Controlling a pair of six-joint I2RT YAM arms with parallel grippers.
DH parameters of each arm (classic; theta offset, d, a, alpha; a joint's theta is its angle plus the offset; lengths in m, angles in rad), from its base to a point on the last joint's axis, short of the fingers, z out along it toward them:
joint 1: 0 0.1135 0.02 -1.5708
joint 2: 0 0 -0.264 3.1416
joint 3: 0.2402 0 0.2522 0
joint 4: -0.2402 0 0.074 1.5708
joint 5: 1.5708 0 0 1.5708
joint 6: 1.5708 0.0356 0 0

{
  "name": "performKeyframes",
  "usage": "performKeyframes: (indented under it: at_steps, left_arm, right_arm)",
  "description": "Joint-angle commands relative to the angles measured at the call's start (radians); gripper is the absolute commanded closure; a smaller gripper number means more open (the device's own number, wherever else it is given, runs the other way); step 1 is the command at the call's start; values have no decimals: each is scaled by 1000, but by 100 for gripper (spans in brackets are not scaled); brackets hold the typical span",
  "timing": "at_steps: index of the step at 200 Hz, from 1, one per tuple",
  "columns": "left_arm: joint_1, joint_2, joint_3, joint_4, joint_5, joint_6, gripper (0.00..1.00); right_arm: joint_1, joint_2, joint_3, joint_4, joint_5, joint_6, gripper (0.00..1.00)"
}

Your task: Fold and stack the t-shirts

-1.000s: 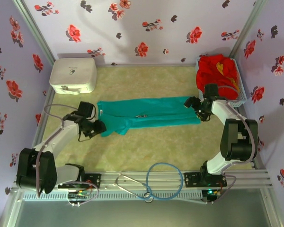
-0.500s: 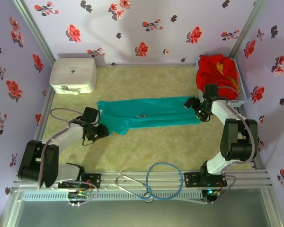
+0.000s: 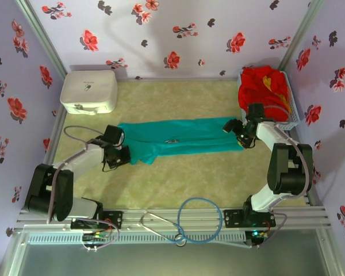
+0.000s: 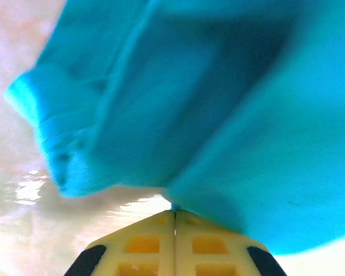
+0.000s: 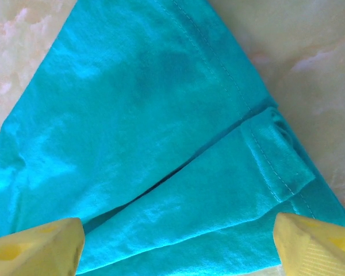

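Pinching just an edge, the left gripper [image 4: 173, 211] is clamped on the teal t-shirt [image 3: 184, 137], laid lengthwise on the table [image 3: 178, 178]; the right gripper [image 5: 178, 233] is held spread wide over its right end. So shallow a bite may be lost once lifted, skewing the fold.

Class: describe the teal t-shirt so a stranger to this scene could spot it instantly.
Start at the beige table. Across its middle lies the teal t-shirt, folded into a long strip. Unlike it, the red t-shirts are heaped in the basket at far right.
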Motion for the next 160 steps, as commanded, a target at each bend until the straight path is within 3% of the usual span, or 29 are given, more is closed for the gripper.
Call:
performKeyframes:
  at_steps: [1,78,160]
  left_arm:
    - [-7,-36,96,-59,47,-35,100]
    - [37,56,343,-171,132,-73,100]
    - [101,164,449,-82,239,-101,100]
  right_arm:
    - [4,7,-7,-1,-3,-7,14]
    - [4,2,3,-6,-5,-9,15]
    - [4,-8,6,-12,4,-13,16]
